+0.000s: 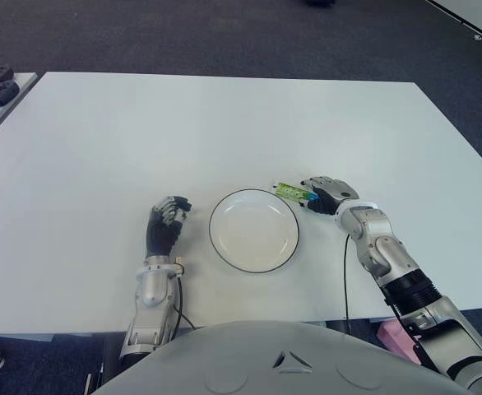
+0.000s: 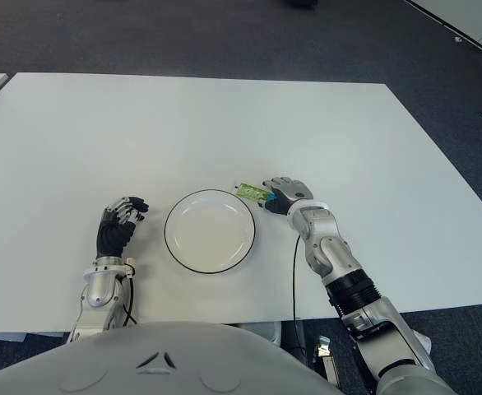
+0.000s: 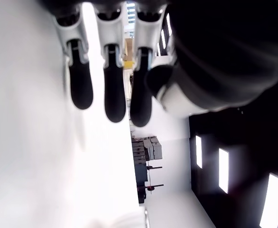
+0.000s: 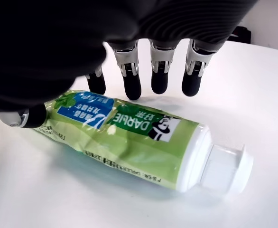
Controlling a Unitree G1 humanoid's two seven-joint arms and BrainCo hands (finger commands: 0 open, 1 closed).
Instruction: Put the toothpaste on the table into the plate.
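— Where is the toothpaste?

— The green and white squeezed toothpaste tube with a white cap (image 4: 139, 142) lies flat on the white tabletop (image 1: 224, 123), just beside the upper right rim of the round white plate with a thin dark rim (image 1: 253, 230) — outside it, not in it. The plate holds nothing.

— And the right hand?

— The right hand (image 1: 323, 194) is at the tube, over its end farthest from the plate. In the right wrist view its four dark-tipped fingers (image 4: 132, 88) reach down on the far side of the tube, tips close to the tabletop, while the thumb tip sits at the crimped tail end. The fingers are arched around the tube but spread, not clamped on it; the tube rests on the tabletop under its own weight. Whether any fingertip touches the tube, I cannot tell.

— The left hand?

— The left hand (image 1: 167, 222) shows left of the plate, near it but apart. Its own wrist view shows the fingers (image 3: 115, 90) side by side and loosely bent, with nothing between them and the thumb — it holds nothing.
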